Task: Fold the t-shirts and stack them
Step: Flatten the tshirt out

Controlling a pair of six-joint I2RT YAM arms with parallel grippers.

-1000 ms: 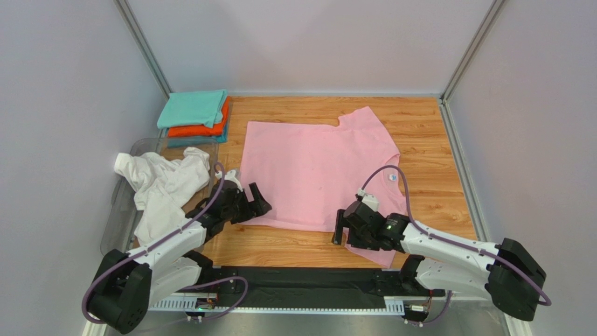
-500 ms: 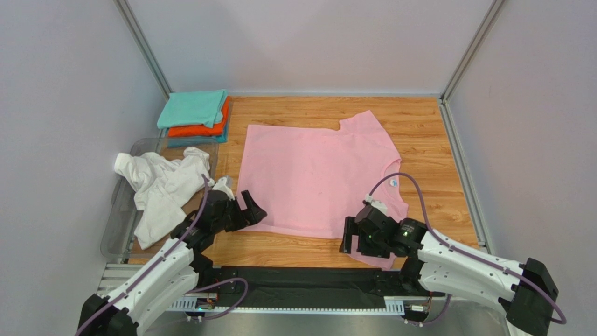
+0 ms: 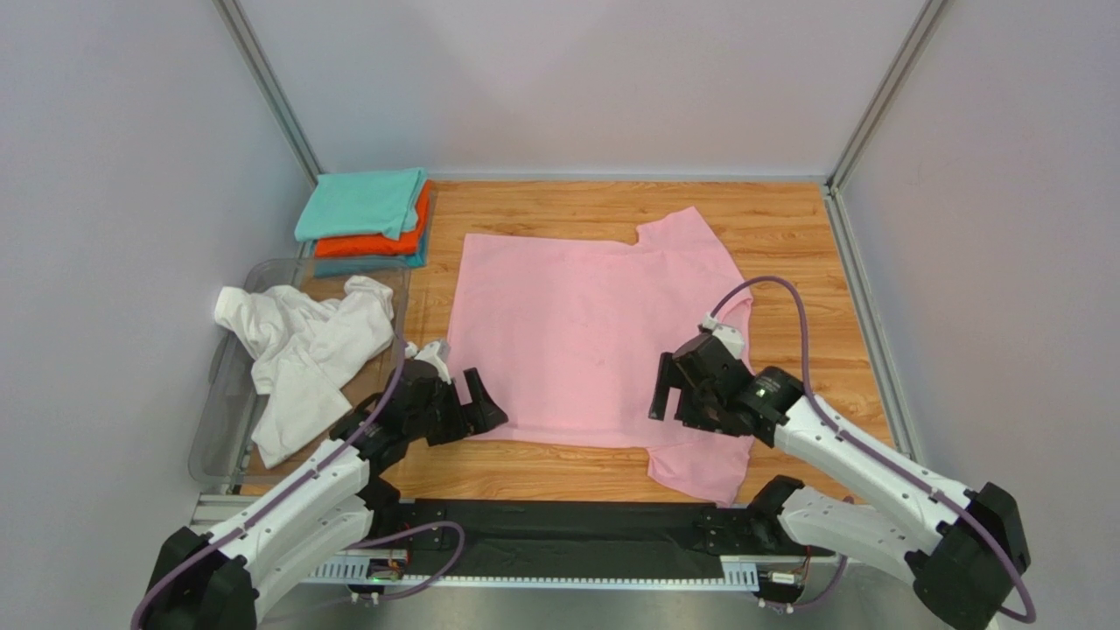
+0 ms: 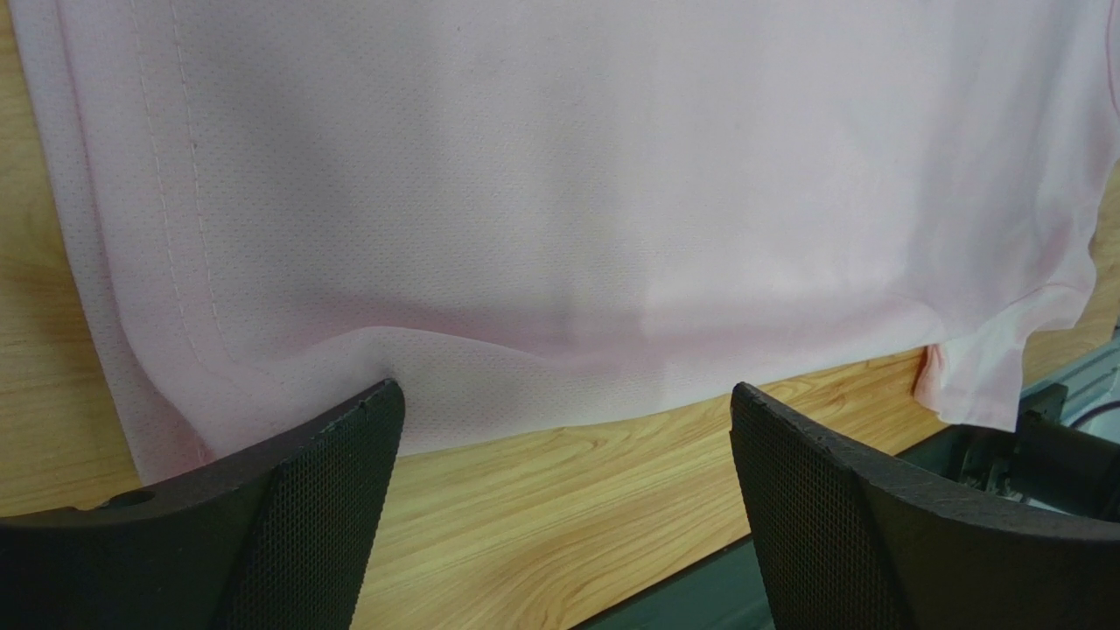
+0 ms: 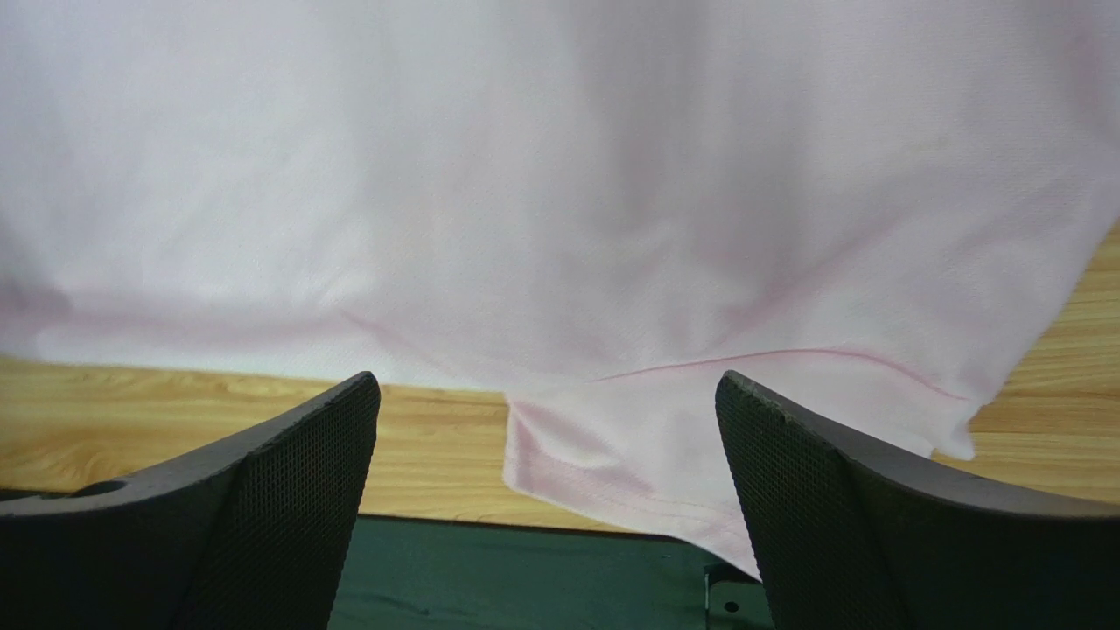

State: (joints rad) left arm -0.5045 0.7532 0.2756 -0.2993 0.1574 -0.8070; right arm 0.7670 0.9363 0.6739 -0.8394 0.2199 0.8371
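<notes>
The light pink t-shirt point(image 3: 592, 328) lies spread flat on the wooden table; it also shows in the left wrist view point(image 4: 565, 197) and the right wrist view point(image 5: 565, 171). My left gripper point(image 3: 463, 404) is open and empty at the shirt's near-left corner. My right gripper point(image 3: 673, 391) is open and empty above the shirt's near edge, by the near sleeve point(image 5: 736, 433). The white t-shirt point(image 3: 305, 348) lies crumpled at the left. Teal point(image 3: 363, 201), orange point(image 3: 379, 243) and blue point(image 3: 355, 267) tees are folded in a stack at the back left.
A clear plastic bin point(image 3: 221, 418) holds the white shirt at the left edge. Grey walls enclose the table on three sides. A dark mat point(image 5: 526, 578) runs along the table's near edge by the arm bases.
My right gripper has moved up and away from the near edge onto the shirt's near-right part. My left gripper has drawn slightly back toward the base. The shirt's near edge has shifted a little.
</notes>
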